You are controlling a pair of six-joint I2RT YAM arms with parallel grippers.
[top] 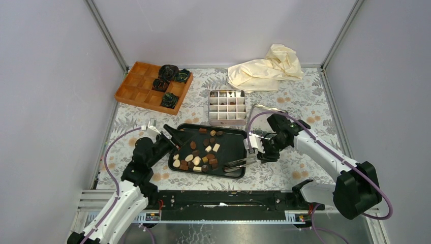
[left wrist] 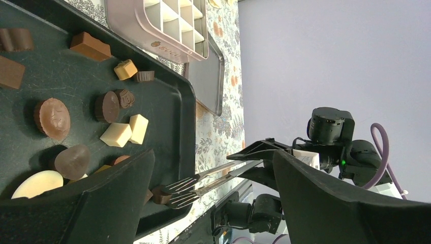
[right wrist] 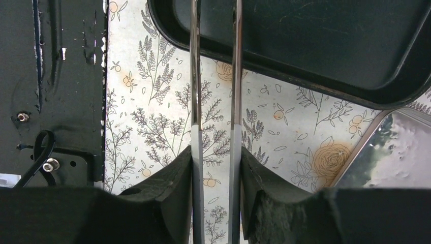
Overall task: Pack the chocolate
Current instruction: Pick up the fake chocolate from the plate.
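Note:
The chocolate (top: 197,155) lies as several small dark, light brown and cream pieces on a black tray (top: 239,133). My right gripper (top: 254,147) is shut on metal tongs (top: 240,163), whose arms run between its pads (right wrist: 178,178). The tongs (left wrist: 213,175) reach into the tray's near right corner, their forked tips just short of a dark brown piece (left wrist: 161,194). My left gripper (top: 173,136) hangs open over the tray's left edge with nothing between its fingers (left wrist: 117,193).
A silver box with small compartments (top: 226,107) stands behind the tray, its lid (top: 264,113) to the right. At the back left is an orange divided tray (top: 137,89) holding black-green paper cups (top: 170,76). A cream cloth (top: 269,68) lies at the back right.

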